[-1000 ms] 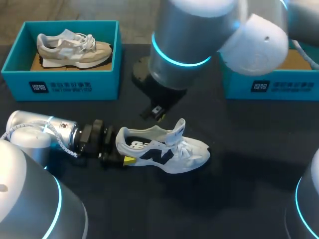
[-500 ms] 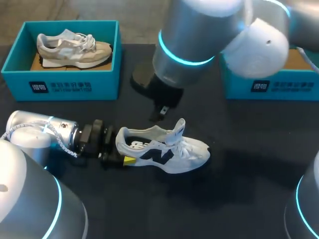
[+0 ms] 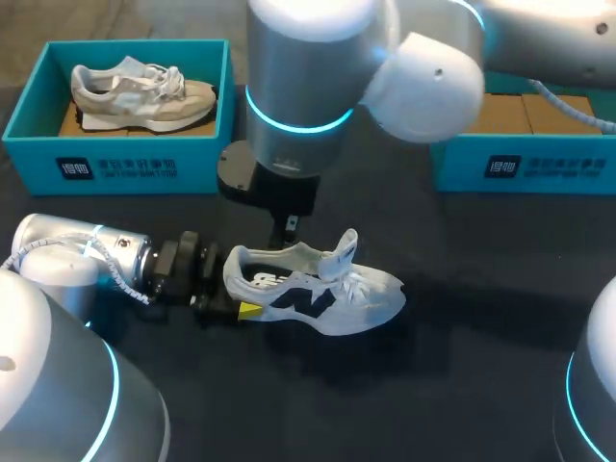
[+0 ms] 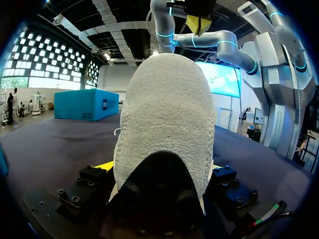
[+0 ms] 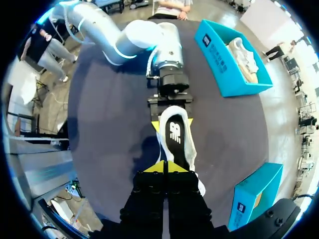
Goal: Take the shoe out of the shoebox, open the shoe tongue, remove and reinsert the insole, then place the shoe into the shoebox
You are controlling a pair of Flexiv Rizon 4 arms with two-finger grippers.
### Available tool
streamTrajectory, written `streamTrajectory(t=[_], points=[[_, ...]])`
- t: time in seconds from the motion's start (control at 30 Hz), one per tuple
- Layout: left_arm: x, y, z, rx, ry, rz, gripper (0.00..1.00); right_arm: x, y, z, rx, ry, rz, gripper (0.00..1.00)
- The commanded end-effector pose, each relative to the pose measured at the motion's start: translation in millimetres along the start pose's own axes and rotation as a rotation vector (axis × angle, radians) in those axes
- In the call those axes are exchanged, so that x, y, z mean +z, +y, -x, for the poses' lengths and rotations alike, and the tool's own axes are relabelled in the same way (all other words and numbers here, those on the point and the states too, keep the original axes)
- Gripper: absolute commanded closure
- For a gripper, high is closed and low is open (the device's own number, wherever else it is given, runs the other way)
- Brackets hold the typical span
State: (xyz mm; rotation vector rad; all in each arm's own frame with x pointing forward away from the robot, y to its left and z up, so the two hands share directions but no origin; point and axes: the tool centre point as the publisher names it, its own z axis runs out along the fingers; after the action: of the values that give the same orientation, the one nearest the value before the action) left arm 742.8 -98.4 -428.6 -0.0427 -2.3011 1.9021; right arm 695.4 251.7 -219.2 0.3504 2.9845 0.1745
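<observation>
A white shoe (image 3: 322,294) with dark side panels stands upright on the black table (image 3: 462,327), toe toward the right. Its tongue (image 3: 344,252) stands up, and a black insole (image 5: 175,134) shows inside the opening. My left gripper (image 3: 236,306) lies low on the table with its jaws set wide on both sides of the heel (image 4: 169,119), gripping it. My right gripper (image 5: 163,167) is shut with nothing in it and hangs just above the shoe's opening, near the heel end; in the head view its tips (image 3: 290,227) point down at the collar.
A teal shoebox (image 3: 115,168) at the back left holds a beige shoe (image 3: 144,96). A second teal shoebox (image 3: 520,168) stands at the back right, partly hidden by my right arm. Bare black tabletop lies in front of the white shoe.
My right arm has swung left, carrying its shut gripper from over the middle of the shoe to over the heel end of the opening. Left gripper and shoe have stayed put.
</observation>
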Motion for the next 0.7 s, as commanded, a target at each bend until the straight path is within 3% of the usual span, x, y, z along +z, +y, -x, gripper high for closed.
streamTrajectory(t=[0.03,0.17,0.27,0.7], points=[[0,4,1.8,0.000,-0.003,0.000,1.00,2,6.9,0.3,0.000,0.003,-0.069,1.00],[0,4,1.8,0.000,-0.003,0.000,1.00,2,6.9,0.3,0.000,0.003,-0.069,1.00],[0,4,1.8,0.000,-0.003,0.000,1.00,11,20.6,-3.1,-0.084,-0.007,-0.088,1.00],[0,4,1.8,0.000,-0.003,0.000,1.00,67,43.1,1.4,-0.138,-0.015,-0.138,1.00]])
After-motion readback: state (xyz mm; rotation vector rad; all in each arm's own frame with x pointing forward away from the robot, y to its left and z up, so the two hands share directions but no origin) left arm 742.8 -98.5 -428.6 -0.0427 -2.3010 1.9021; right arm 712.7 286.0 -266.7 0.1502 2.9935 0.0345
